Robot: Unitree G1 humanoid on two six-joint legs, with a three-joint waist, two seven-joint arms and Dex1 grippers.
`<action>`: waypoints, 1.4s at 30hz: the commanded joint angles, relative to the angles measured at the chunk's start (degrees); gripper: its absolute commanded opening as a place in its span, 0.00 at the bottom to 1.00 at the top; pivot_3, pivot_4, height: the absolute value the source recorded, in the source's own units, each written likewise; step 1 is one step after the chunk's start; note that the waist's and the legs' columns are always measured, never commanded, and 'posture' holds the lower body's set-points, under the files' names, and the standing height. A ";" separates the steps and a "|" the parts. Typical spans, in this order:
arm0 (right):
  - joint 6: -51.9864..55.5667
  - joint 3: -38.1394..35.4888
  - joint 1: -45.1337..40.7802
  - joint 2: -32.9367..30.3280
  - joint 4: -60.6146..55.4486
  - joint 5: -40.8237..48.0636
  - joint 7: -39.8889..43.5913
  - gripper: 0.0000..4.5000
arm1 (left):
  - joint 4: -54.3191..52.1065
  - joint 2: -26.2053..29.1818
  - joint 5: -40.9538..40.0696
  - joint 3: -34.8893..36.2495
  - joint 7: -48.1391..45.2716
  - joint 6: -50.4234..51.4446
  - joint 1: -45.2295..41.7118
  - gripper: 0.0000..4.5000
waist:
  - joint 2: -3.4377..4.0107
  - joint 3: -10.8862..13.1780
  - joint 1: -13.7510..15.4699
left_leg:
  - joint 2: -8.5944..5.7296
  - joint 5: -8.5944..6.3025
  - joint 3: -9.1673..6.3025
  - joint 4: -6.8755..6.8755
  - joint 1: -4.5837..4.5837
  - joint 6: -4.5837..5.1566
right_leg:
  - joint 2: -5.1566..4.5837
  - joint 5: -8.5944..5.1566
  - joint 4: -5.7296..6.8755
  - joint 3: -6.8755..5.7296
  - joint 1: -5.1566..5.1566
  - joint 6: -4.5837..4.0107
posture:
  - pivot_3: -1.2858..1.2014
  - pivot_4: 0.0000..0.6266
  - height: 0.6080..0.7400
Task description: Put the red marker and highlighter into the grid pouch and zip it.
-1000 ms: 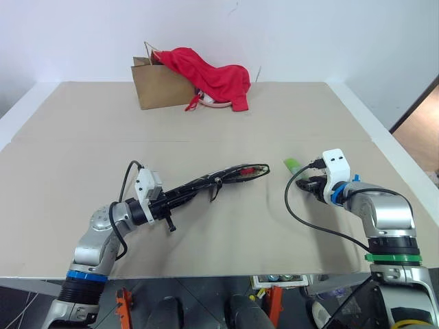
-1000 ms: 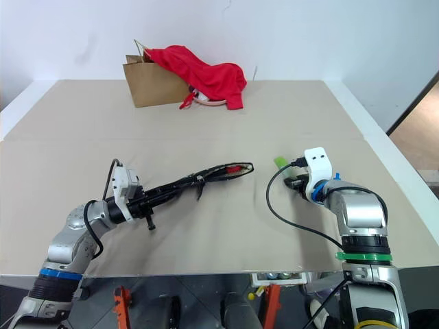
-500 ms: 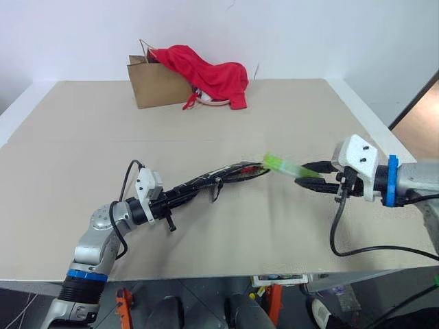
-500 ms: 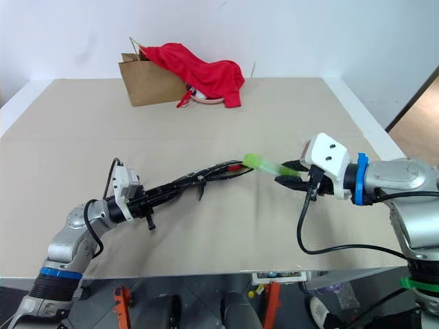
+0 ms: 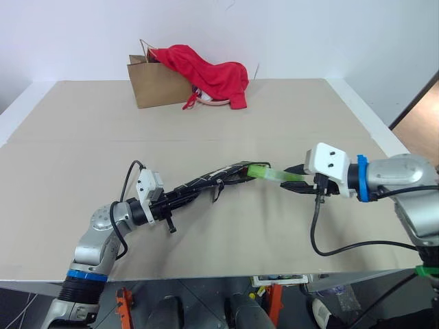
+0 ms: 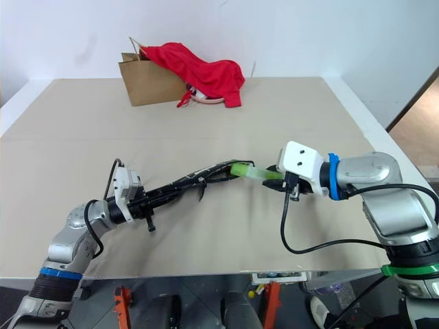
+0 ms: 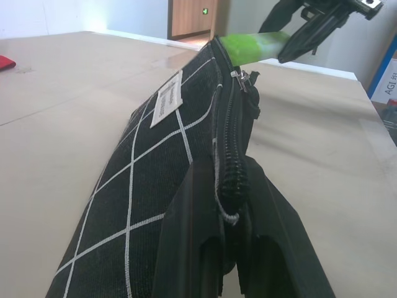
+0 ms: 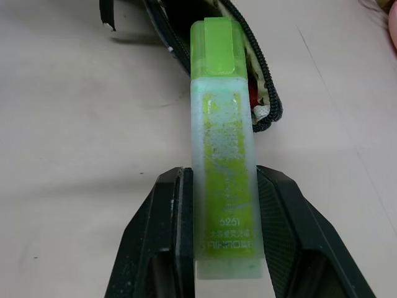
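So the right gripper [image 5: 296,182] is clamped on the highlighter [image 5: 269,174] at mid-frame, cap end pointing left, right at the grid pouch [image 5: 212,180] mouth, which the left gripper [image 7: 234,248] pinches shut-fingered.

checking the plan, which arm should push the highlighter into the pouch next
Right. The right gripper already grips the highlighter, its cap at the open mouth of the pouch. The left gripper is shut on the pouch's other end, holding it up.

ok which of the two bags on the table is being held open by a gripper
The grid pouch, pinched by the left gripper; the brown paper bag at the back stands untouched.
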 commanded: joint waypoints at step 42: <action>34.26 -2.88 1.44 27.55 -6.80 16.24 -21.36 0.99 | 0.02 -4.17 -3.66 4.51 9.22 7.67 -4.81 0.00 | -0.13 -0.02 -0.53 | 0.08 0.20 -0.42 0.07 0.10 -0.19 | 0.28 0.16 0.25 -0.15 0.10 -0.15 | 0.52 0.24 1.00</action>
